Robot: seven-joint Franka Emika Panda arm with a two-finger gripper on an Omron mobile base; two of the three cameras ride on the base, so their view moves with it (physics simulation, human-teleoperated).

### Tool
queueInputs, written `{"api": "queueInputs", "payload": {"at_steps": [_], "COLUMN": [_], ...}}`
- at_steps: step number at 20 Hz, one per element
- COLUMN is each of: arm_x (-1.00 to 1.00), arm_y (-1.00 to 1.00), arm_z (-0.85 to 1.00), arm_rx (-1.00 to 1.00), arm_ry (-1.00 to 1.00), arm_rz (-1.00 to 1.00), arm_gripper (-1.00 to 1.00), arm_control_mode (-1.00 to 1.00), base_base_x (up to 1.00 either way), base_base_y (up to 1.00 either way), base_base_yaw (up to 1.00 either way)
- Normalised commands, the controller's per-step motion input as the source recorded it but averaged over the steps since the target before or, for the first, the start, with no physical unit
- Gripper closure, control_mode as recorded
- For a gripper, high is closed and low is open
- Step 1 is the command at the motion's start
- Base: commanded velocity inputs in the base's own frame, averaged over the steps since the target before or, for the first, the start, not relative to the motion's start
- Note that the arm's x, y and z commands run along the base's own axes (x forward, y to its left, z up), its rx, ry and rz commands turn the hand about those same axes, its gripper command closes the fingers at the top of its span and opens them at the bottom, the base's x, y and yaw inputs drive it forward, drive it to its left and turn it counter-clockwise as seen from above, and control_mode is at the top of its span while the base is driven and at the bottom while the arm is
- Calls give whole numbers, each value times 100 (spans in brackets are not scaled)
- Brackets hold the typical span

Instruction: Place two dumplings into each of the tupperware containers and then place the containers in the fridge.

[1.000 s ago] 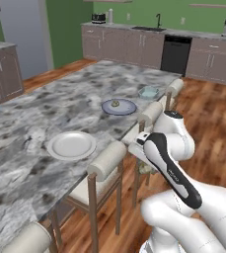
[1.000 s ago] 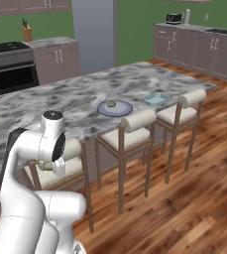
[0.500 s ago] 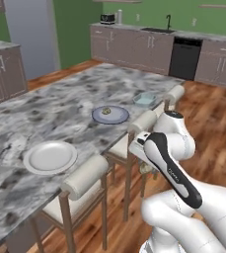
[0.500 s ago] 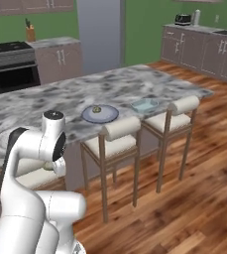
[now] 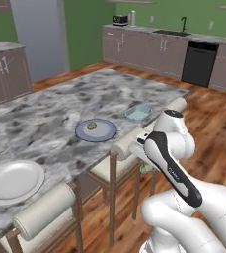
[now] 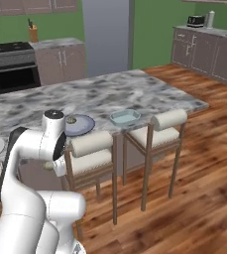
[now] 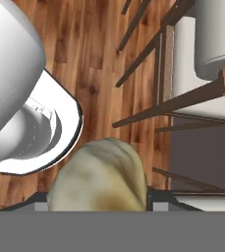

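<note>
In the hand view the fingers [image 7: 98,209] are clamped on a lumpy tan-green dumpling [image 7: 99,177], held off the surface over the wooden floor [image 7: 92,59] beside the pale-cushioned stools [image 6: 152,136]. On the grey marbled surface [image 5: 45,108], a second dumpling [image 5: 91,125] lies on the flat round blue-grey plate [image 5: 102,132] near the stool-side edge. The pale blue-green tupperware container [image 5: 138,113] sits further along that edge. A white round plate [image 5: 13,181] rests well apart. The tall grey steel fridge [image 6: 107,34] stands beyond the far edge.
</note>
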Motion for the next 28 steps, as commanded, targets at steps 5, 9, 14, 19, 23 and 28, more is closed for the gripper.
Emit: {"api": "queueInputs", "payload": {"at_steps": [5, 9, 14, 19, 23, 28], "arm_x": [0, 0, 0, 0, 0, 0], "arm_y": [0, 0, 0, 0, 0, 0], "arm_z": [0, 0, 0, 0, 0, 0], "arm_rx": [0, 0, 0, 0, 0, 0], "arm_ry": [0, 0, 0, 0, 0, 0], "arm_rz": [0, 0, 0, 0, 0, 0], "arm_gripper": [100, 100, 100, 100, 100, 100], "arm_control_mode": [100, 100, 100, 100, 100, 100], "base_base_x": [48, 45, 45, 48, 56, 59], "base_base_y": [-56, -48, -45, -42, -32, -18], "base_base_yaw": [24, 24, 24, 24, 24, 26]}}
